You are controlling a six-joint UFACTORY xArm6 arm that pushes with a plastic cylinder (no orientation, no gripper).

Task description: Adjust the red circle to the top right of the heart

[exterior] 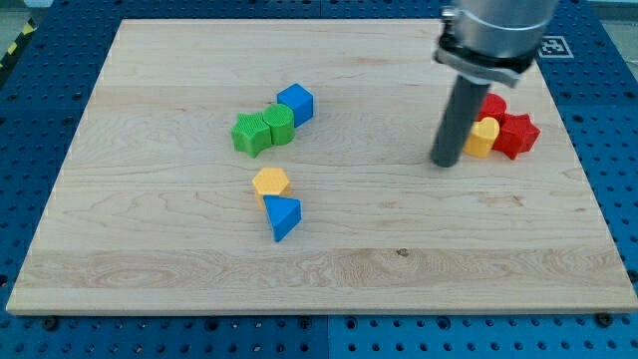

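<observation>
The red circle point(492, 106) sits at the view's right of the board, partly hidden behind my rod, touching the upper side of the yellow heart point(482, 138). A red star point(516, 135) touches the heart's right side. My tip point(444, 162) rests on the board just left of the yellow heart, slightly below it, and a small gap shows between them.
A green star point(250, 133), a green block point(280, 124) and a blue cube point(296, 103) form a touching row left of centre. Below them a yellow hexagon point(270, 182) touches a blue triangle point(283, 216). The wooden board point(150, 269) lies on a blue pegboard table.
</observation>
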